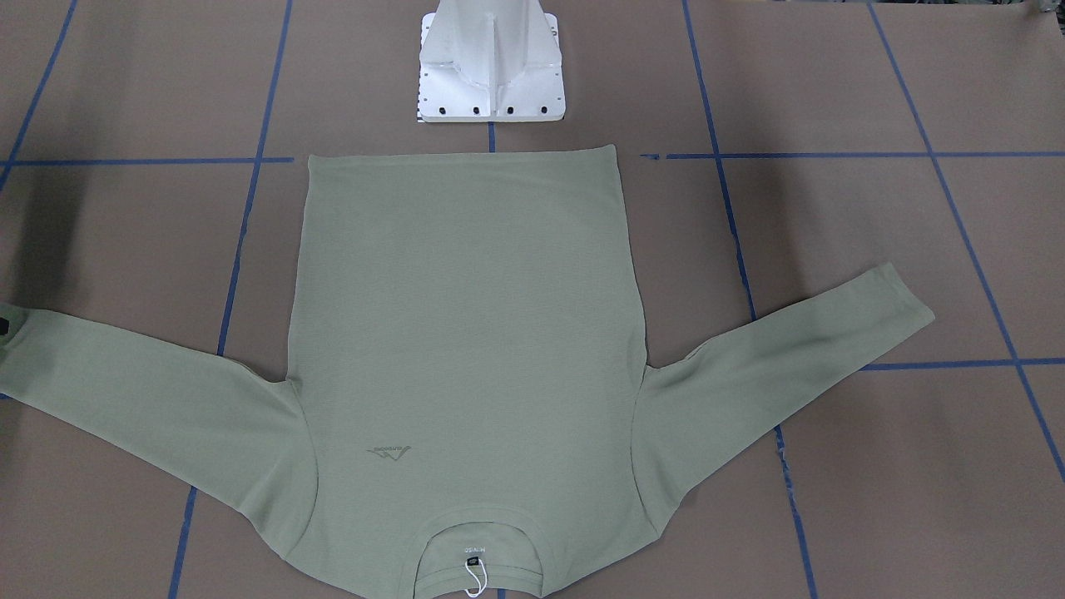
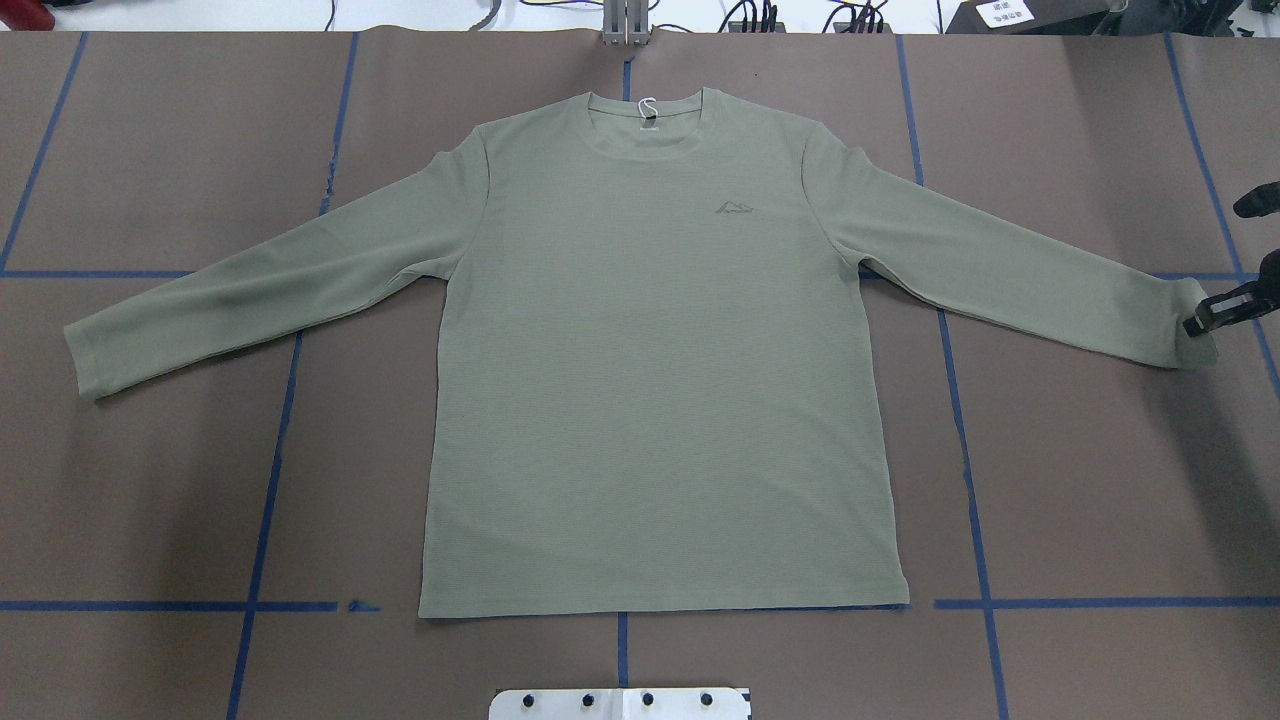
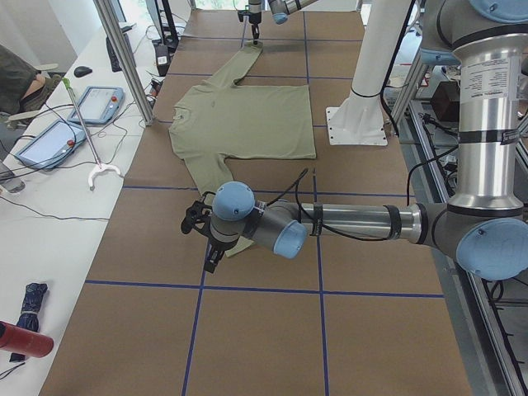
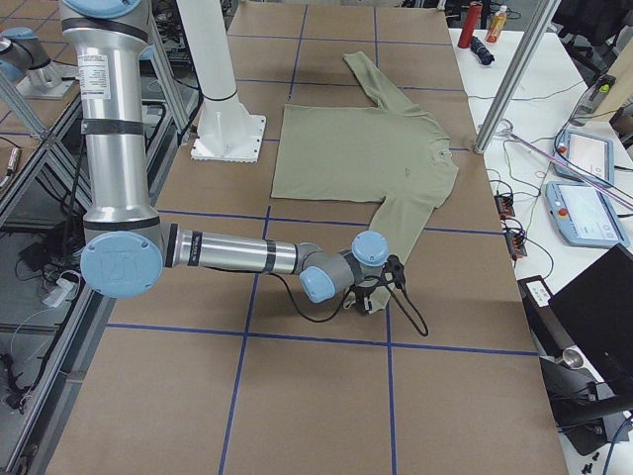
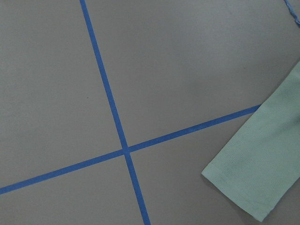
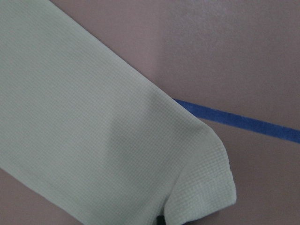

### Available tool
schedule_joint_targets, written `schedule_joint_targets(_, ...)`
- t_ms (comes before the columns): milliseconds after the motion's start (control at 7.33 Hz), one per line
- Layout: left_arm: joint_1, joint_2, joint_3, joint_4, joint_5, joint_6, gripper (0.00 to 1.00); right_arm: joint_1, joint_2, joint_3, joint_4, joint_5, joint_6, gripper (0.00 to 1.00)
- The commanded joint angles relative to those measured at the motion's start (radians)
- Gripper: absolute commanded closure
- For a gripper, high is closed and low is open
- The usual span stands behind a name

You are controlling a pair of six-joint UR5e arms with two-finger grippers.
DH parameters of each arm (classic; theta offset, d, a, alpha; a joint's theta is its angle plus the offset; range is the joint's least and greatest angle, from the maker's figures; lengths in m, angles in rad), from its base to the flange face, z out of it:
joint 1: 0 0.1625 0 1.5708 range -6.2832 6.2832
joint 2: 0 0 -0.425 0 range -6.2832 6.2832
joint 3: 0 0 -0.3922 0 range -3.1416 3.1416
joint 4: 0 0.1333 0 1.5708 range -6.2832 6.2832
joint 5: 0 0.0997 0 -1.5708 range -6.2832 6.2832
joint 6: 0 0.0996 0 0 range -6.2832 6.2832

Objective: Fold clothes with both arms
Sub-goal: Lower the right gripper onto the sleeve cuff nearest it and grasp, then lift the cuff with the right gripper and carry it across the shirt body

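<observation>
- The shirt lies flat on the bench, front up. In the overhead view its collar is at 12 o'clock and its hem at 6 o'clock.
- The right hand touches the sleeve cuff at 3 o'clock; it grips the cuff.
- The left hand is near the 9 o'clock cuff; its state cannot be determined.

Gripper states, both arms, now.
Left black two-finger gripper: cannot tell.
Right black two-finger gripper: at cuff of sage-green knit shirt; closed, gripping it.
</observation>
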Motion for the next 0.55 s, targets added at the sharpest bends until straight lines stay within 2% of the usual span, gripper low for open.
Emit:
schedule_joint_targets(0,0.001,0.0,0.004,0.001,0.0,0.0,0.0,0.001,0.081,0.092,-0.134,0.049,0.01,1.0)
schedule_joint_targets(273,0.0,0.0,0.009,-0.001,-0.002,0.0,0.0,0.0,0.286,0.126,-0.364,0.114,0.048,1.0)
schedule_joint_targets(409,0.0,0.002,0.013,0.001,-0.002,0.002,0.0,-0.026,0.382,0.117,-0.404,0.114,0.138,1.0)
